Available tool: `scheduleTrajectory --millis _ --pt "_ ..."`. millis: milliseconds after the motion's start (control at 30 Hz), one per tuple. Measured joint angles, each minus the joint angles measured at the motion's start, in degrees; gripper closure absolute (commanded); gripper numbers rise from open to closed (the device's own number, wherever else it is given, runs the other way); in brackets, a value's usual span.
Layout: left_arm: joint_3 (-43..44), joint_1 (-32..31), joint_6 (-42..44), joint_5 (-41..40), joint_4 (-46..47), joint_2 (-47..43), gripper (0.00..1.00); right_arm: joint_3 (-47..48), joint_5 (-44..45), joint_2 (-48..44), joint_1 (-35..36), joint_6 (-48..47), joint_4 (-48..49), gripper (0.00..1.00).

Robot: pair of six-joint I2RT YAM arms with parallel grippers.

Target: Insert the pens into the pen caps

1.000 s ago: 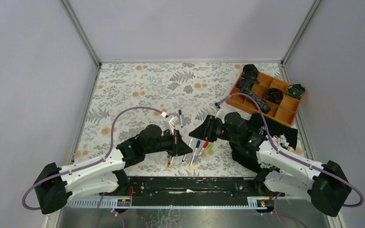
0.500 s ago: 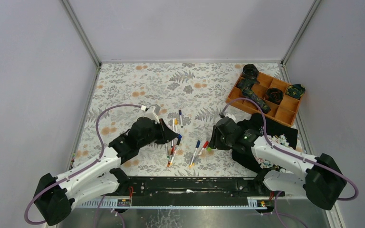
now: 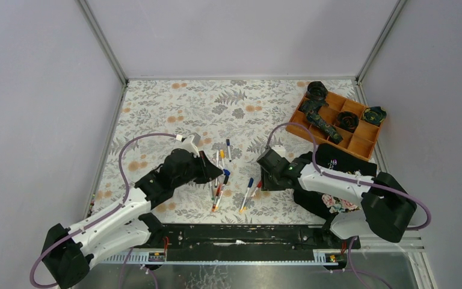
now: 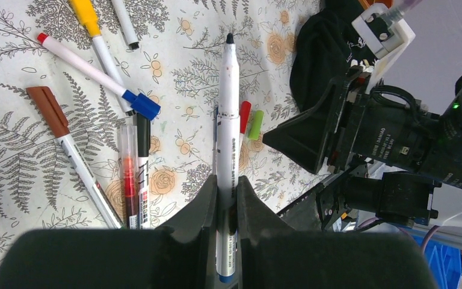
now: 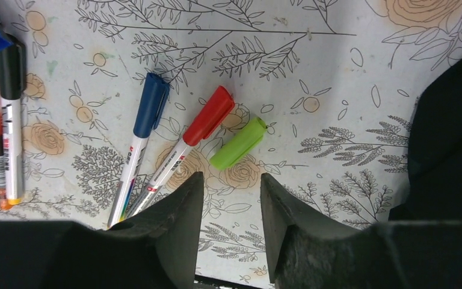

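**Top view.** The left gripper (image 3: 212, 171) has its tips held up over the loose pens (image 3: 219, 185) on the table (image 3: 174, 114), so the grip cannot be read from here. The right gripper (image 3: 263, 176) has its jaws hidden under its own wrist. The left arm reaches forward and to the right. The right arm is folded low over the black cloth (image 3: 344, 164), wrist aimed left. The orange tray (image 3: 364, 144) sits in the far right corner.

**Left wrist.** The left gripper is clenched on a white pen (image 4: 228, 108). The pen's black tip points away and its blue end pokes out behind the fingers (image 4: 203, 201). The barrel between the fingers is visible. The pen is held above the table. A yellow-capped pen (image 4: 88, 15) is cut off by the top edge.

**Right wrist.** The right gripper is released, jaws apart with nothing between them. It is low over the table with the green cap (image 5: 239, 143) just ahead of the gap. The cap lies flat just beside the red-capped pen (image 5: 200, 126); contact cannot be told. The blue-capped pen (image 5: 149, 111) lies further left. The lower ends of both pens are hidden behind a finger. The cloth is cut off at the right edge.
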Motion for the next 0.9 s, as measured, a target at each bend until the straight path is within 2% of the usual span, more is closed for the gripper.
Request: scheduleTrajectory --millis 467,733,900 --pt "0.00 0.81 0.09 -0.04 -1.33 -1.81 1.00 3.65 4.02 9.11 2.12 0.00 -1.40 0.58" --pt "0.00 1.05 0.09 -0.04 -2.32 -2.16 1.00 4.31 4.52 10.73 2.14 -1.25 -1.25 0.77" --pt "0.00 1.09 0.09 -0.04 -2.75 -2.34 1.00 2.64 3.93 9.18 2.14 -3.32 0.20 0.82"
